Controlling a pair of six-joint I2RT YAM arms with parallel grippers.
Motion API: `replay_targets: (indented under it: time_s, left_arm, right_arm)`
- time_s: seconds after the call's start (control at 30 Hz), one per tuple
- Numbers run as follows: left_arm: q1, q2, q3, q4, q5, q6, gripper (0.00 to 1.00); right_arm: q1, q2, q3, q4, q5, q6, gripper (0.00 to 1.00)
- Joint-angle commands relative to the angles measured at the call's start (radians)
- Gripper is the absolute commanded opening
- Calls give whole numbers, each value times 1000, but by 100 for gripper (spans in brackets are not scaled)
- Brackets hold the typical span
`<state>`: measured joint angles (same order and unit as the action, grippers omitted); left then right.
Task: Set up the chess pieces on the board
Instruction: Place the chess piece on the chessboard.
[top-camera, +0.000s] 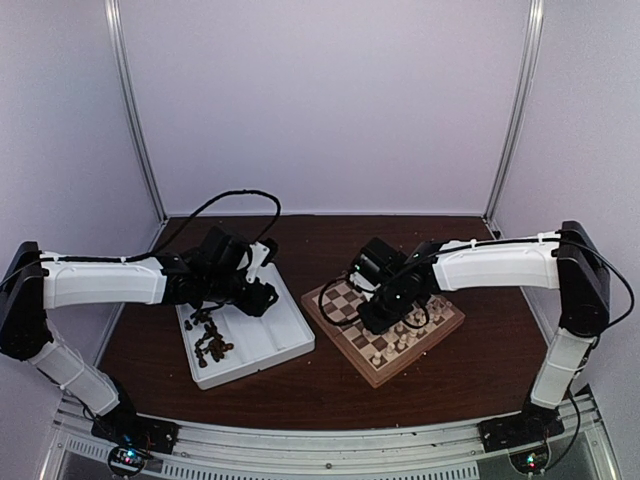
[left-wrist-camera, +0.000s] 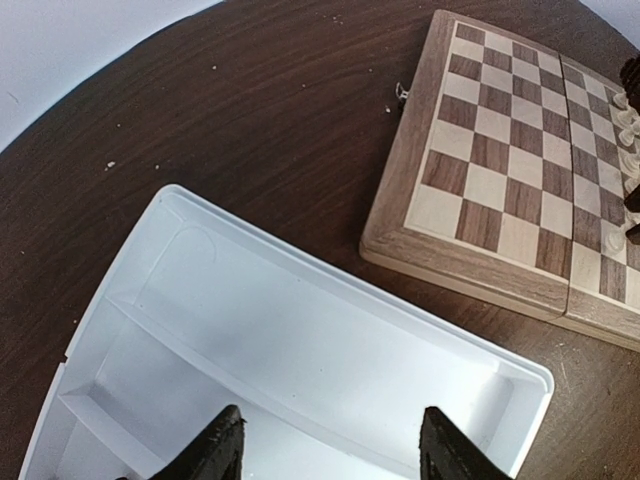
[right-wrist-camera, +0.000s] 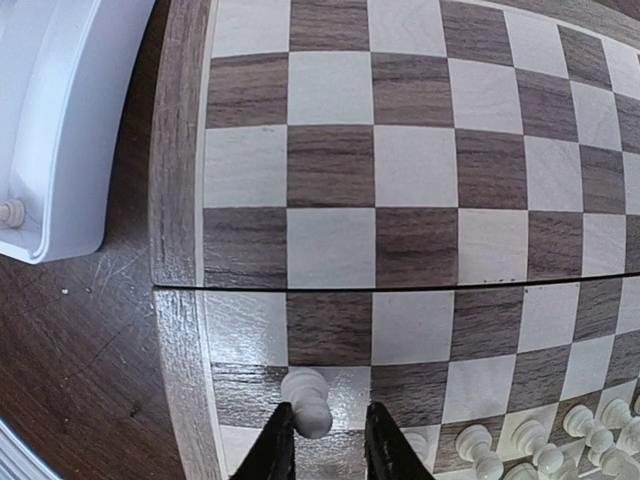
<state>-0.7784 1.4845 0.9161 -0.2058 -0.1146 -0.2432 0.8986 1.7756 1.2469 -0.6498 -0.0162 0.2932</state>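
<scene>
Pawn, cream-white turned wood (right-wrist-camera: 307, 400), stands near the rim of the thick checkered wooden chessboard (right-wrist-camera: 180, 200), probably joining the white row. Right gripper (right-wrist-camera: 325, 445) straddles it, jaws barely parted, gap on 1 side, so no pinch. Left gripper (left-wrist-camera: 330, 455) hovers half-open and empty over the white plastic 3-compartment tray (left-wrist-camera: 300, 270), likely for the next piece.

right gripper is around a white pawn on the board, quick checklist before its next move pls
1. Cream-white turned pawn upright on the checkered wooden chessboard: ok.
2. Pawn centred on its square: cannot tell; its base sits close to a square's edge.
3. Right gripper free of the pawn: cannot tell. A gap shows on one side, but the other finger looks very close to it.
4. Left gripper open and empty over the white plastic three-compartment tray: ok.
5. Dark brown pieces lying in the tray, ready to fetch: ok.
6. Far rows of the chessboard bare: ok.
</scene>
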Motion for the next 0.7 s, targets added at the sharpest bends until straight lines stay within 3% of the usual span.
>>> replay_targets:
  time_s: [0.0, 0.67]
  left_arm:
    - [10, -5, 18, 2, 5, -10, 60]
    - [11, 17, 36, -11, 15, -10, 60]
  right_arm:
    - [7, 20, 29, -31, 28, -9, 25]
    - [36, 68, 85, -76, 51, -37, 28]
